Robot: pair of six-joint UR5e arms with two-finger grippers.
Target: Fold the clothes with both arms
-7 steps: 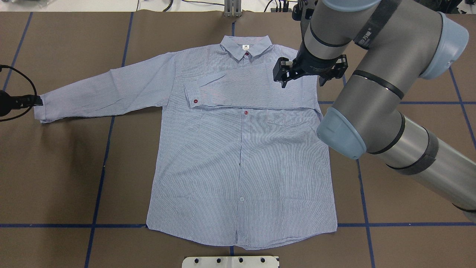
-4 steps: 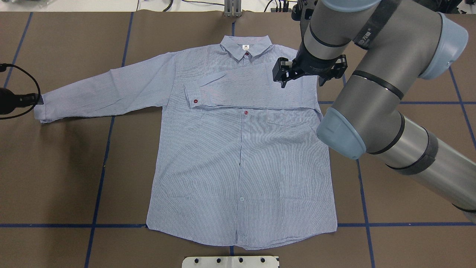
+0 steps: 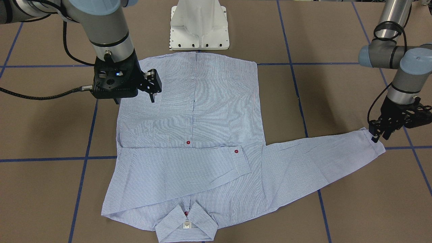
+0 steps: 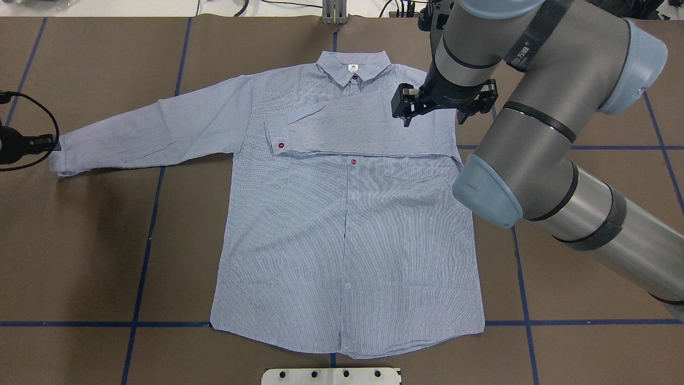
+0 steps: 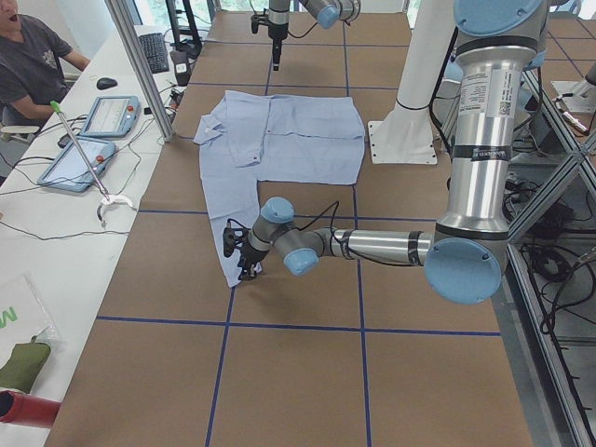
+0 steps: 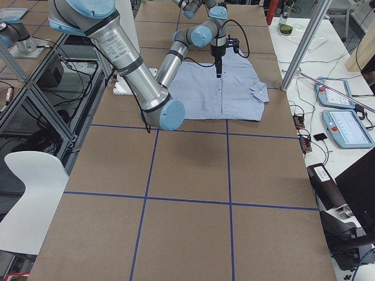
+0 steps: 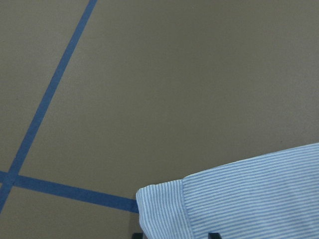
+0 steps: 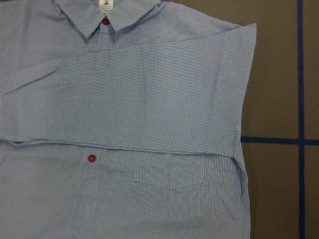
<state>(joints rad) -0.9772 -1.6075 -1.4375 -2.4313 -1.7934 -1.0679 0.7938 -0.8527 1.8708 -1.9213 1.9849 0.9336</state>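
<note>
Shirt (image 4: 342,240) flat on the table (image 4: 80,240), front up, collar at the far edge from me.
My right pincer (image 4: 433,118) hangs spread wide over the shirt's right shoulder, where the folded sleeve (image 4: 352,128) lies across the chest. My left pincer (image 3: 380,136) is spread too, its tips either side of the cuff (image 7: 164,209) of the outstretched sleeve (image 4: 149,128).

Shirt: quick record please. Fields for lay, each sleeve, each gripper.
shirt: flat on table, front up
right sleeve: folded across the chest
left sleeve: stretched out, not folded
left gripper: open, fingers either side of cuff
right gripper: open, empty, above the folded sleeve's shoulder end
</note>
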